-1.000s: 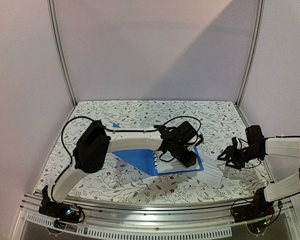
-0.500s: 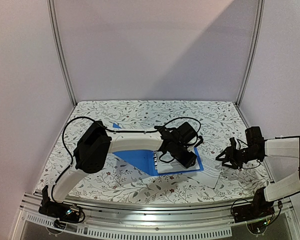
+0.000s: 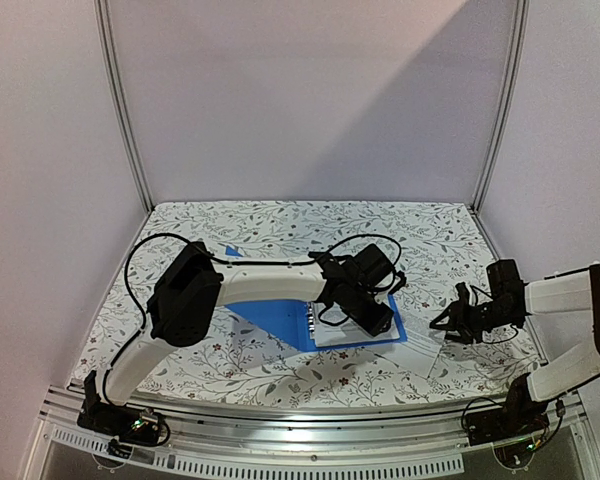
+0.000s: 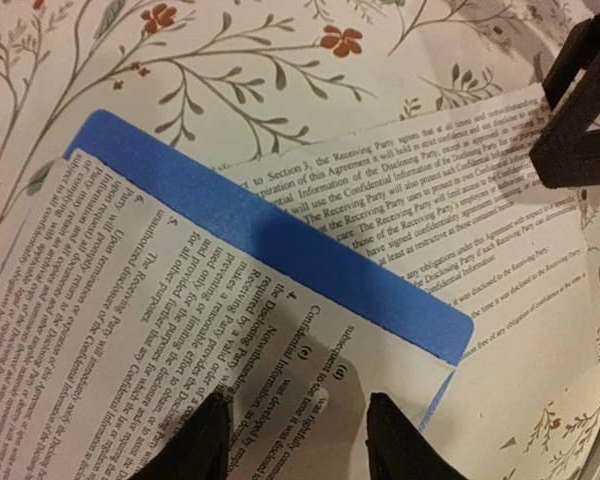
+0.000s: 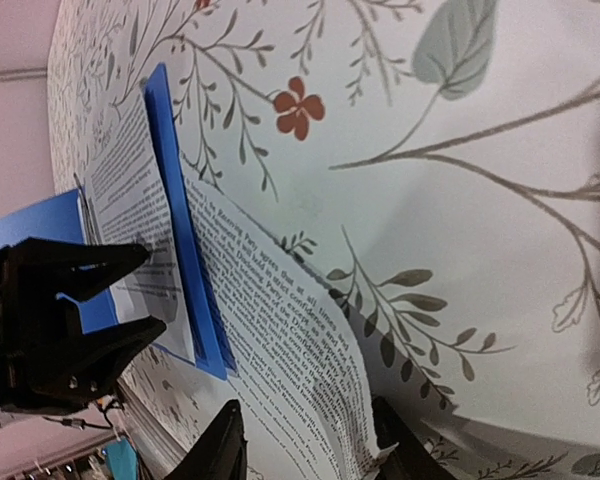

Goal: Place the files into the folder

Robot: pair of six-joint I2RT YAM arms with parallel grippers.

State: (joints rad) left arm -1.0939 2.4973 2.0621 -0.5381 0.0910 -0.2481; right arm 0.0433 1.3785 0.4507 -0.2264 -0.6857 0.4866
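Observation:
The blue folder (image 3: 270, 312) lies open mid-table. One of the files, a printed sheet (image 4: 130, 330), rests on its right half. My left gripper (image 4: 295, 440) is open, with its fingertips (image 4: 195, 440) down on that sheet near the folder's corner (image 4: 450, 335). A second sheet (image 3: 425, 350) lies on the cloth right of the folder, its near side tucked under the folder's edge (image 5: 185, 260). My right gripper (image 5: 310, 450) is open and astride this sheet's (image 5: 280, 340) outer edge, which curls up between the fingers.
A floral cloth (image 3: 280, 230) covers the table. White walls and two metal posts (image 3: 125, 110) close in the back and sides. An aluminium rail (image 3: 310, 420) runs along the near edge. The left gripper (image 5: 60, 320) shows in the right wrist view.
My right gripper has narrowed its jaws and shifted slightly left and lower at the loose sheet's edge. The left arm has stayed put.

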